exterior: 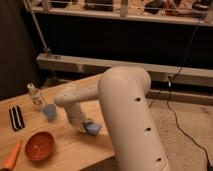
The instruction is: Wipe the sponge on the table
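The light-blue sponge (93, 129) lies against the wooden table (70, 150) near its right edge. My gripper (85, 126) reaches down from the white arm (125, 105) and is shut on the sponge, pressing it onto the tabletop. The arm's thick link covers the table's right front corner.
A small blue round cup (50, 112) and a clear plastic bottle (35, 95) stand to the left of the gripper. An orange bowl (40, 145) sits at the front, an orange stick-like thing (11, 157) at the front left corner, and a black-and-white striped object (16, 118) at the left. A black cable (175, 112) runs over the floor on the right.
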